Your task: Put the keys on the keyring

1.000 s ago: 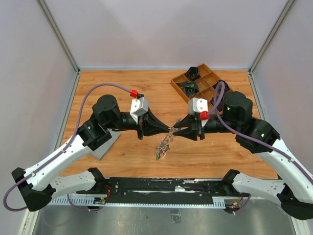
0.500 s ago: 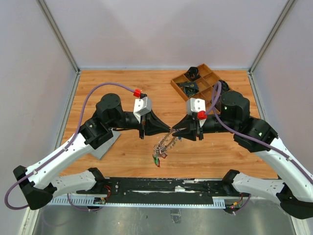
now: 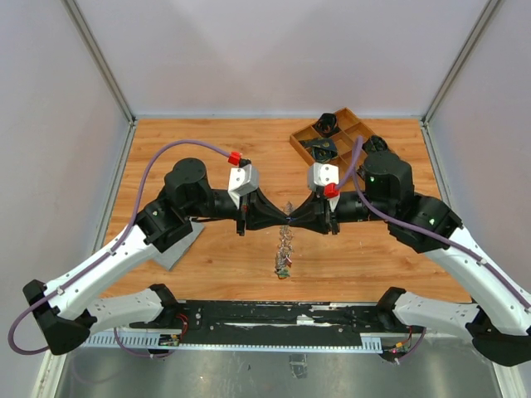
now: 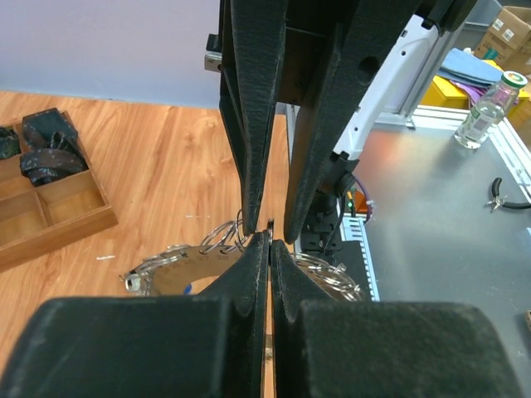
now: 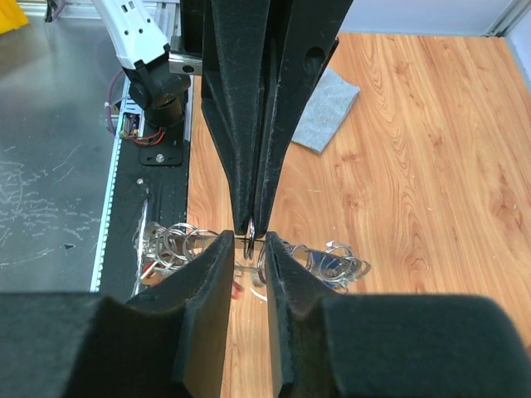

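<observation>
The keyring, a silver ring crowded with small keys and coloured tags, hangs in the air below where both grippers meet over the middle of the table. My left gripper is shut on a thin metal ring at the keyring's top, seen in the left wrist view. My right gripper faces it tip to tip. In the right wrist view its jaws stand slightly apart, with the ring's wire passing between them. Keys fan out to both sides.
A wooden compartment tray holding black items stands at the back right and also shows in the left wrist view. A grey cloth lies at the left, under the left arm. A black rail runs along the near edge.
My right gripper has shifted slightly left, tip to tip with my left gripper, which has stayed nearly still. The keyring bundle has swung from a leftward slant and now hangs straight down below them.
</observation>
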{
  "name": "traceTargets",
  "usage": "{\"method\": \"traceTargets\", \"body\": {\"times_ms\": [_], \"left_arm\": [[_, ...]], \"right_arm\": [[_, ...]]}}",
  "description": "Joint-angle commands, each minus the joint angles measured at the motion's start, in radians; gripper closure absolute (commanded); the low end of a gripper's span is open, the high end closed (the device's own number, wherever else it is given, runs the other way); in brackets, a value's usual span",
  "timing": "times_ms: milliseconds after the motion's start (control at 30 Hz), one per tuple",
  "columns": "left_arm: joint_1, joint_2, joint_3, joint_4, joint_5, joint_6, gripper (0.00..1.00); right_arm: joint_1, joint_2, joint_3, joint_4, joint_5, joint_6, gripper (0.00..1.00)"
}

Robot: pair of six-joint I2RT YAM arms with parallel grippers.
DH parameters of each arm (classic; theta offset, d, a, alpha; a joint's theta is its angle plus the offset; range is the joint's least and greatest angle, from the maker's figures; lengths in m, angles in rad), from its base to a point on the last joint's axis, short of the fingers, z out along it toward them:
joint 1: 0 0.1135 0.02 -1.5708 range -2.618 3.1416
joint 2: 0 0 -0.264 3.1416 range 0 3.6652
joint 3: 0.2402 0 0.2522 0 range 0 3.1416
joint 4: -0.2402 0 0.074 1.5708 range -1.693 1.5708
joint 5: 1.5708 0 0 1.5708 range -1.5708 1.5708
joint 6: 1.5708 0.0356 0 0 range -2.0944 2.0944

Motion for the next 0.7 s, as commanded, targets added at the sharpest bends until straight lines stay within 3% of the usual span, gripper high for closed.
{"method": "traceTargets", "body": {"times_ms": [0,267,433,567,667], "left_arm": [[-0.006,-0.004,0.058,0.038,0.010,0.009,1.00],[-0.006,-0.003,0.070,0.013,0.003,0.022,0.99],[-0.006,-0.003,0.077,0.006,-0.001,0.025,0.99],[-0.006,-0.004,0.082,0.007,0.003,0.024,0.99],[-0.006,-0.014,0.083,0.030,0.010,0.002,0.87]], "right_arm": [[0.018,0.017,0.027,-0.055,0.023,-0.014,0.80],[0.033,0.055,0.076,-0.153,0.055,-0.040,0.99],[0.040,0.063,0.091,-0.171,0.113,-0.033,1.00],[0.040,0.040,0.051,-0.088,0.107,0.003,1.00],[0.039,0.006,0.010,-0.004,0.098,0.036,1.00]]}}
